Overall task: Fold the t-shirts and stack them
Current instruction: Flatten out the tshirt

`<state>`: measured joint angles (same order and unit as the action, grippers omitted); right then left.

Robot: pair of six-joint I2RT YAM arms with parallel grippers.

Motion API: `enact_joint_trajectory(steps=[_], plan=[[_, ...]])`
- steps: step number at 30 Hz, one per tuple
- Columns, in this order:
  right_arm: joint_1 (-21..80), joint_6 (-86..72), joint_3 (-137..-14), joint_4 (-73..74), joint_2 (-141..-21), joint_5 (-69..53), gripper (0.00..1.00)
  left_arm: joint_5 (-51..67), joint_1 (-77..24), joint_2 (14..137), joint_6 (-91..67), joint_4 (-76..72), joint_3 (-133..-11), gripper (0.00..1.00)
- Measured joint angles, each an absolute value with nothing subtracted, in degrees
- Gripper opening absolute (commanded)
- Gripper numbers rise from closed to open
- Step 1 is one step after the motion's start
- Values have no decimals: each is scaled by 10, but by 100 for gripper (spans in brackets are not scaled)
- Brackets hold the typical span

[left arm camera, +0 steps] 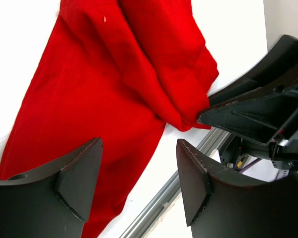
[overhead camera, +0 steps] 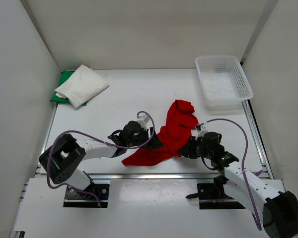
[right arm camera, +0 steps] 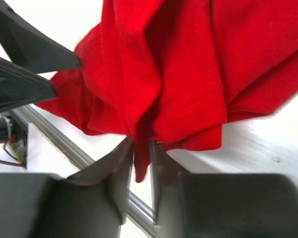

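Red shirt [overhead camera: 174, 134] unfolded and crumpled in a long diagonal heap, front middle of table [overhead camera: 139, 89]. White shirt [overhead camera: 82, 85] folded, lying on green shirt [overhead camera: 63, 79], far left corner.

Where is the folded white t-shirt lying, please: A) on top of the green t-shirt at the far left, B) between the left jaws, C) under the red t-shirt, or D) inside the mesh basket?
A: the white t-shirt rests on the green t-shirt, whose edges show beneath it in the far left corner.
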<state>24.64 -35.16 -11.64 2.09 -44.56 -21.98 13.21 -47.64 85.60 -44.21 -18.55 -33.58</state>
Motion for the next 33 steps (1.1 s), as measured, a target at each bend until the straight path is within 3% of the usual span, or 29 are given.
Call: enact_joint_trajectory(steps=[3, 10, 15, 19, 21, 25, 29, 33], plan=[[244, -351, -117, 21, -441, -221, 3, 129, -479, 870, -441, -184, -348, 71], [239, -351, -137, 47, -448, -216, 0, 127, -483, 940, -439, -185, -412, 71], [166, -354, -157, 83, -392, -211, 0, 128, -486, 980, -440, -185, -437, 47], [78, -353, -172, 92, -358, -230, 0, 128, -485, 1006, -440, -182, -458, 39], [64, -353, -176, 96, -352, -236, 0, 128, -485, 1020, -444, -182, -473, 20], [83, -354, -185, 100, -366, -243, 0, 129, -474, 1035, -443, -170, -505, 0], [90, -360, -253, 95, -431, -255, 0, 145, -421, 1039, -429, -97, -614, 0], [62, -366, -419, 69, -549, -280, 0, 161, -316, 1073, -403, 20, -868, 0]])
